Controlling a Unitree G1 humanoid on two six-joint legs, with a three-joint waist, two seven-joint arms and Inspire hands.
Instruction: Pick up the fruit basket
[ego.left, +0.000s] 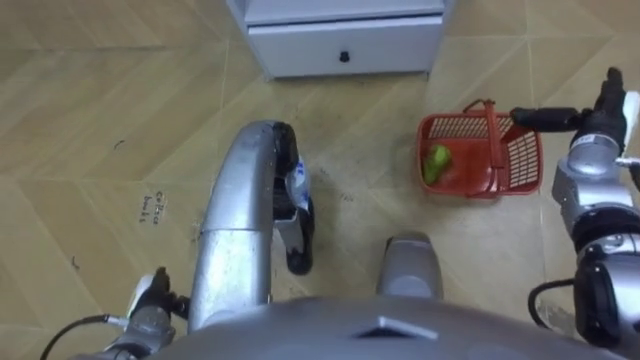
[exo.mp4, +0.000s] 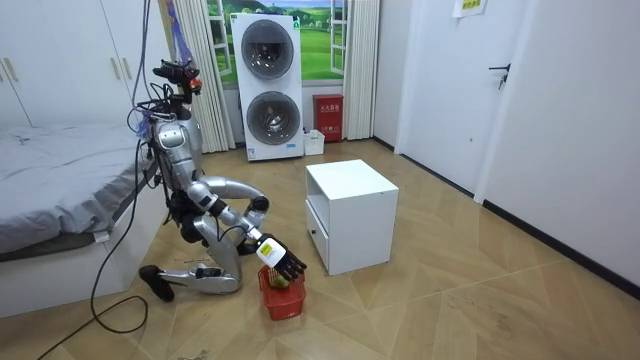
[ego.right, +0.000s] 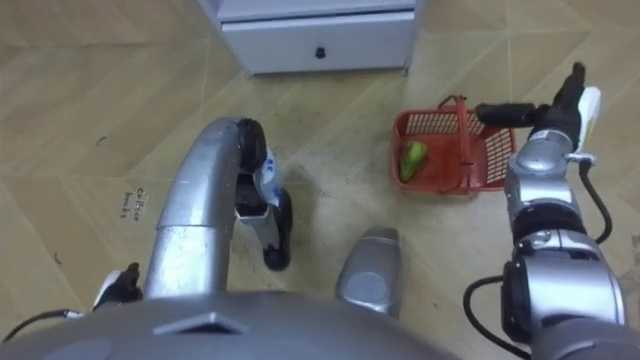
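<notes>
A red plastic fruit basket (ego.left: 510, 160) stands on the wooden floor to my right, with a green fruit (ego.left: 437, 163) inside and its handle (ego.left: 493, 135) upright. It also shows in the right eye view (ego.right: 480, 158) and the room view (exo.mp4: 283, 300). My right hand (ego.left: 545, 118) reaches in from the right, its dark fingers straight over the basket's right rim, close to the handle and holding nothing. In the room view this right hand (exo.mp4: 280, 260) hovers just above the basket with fingers spread. My left hand (ego.left: 150, 300) sits low at the lower left. I kneel on the floor.
A white cabinet (ego.left: 340, 45) with a knobbed drawer stands just ahead of the basket; the room view shows this cabinet (exo.mp4: 350, 215) in front of me. A bed (exo.mp4: 60, 180) is behind me, and stacked washing machines (exo.mp4: 268, 85) stand by the far window.
</notes>
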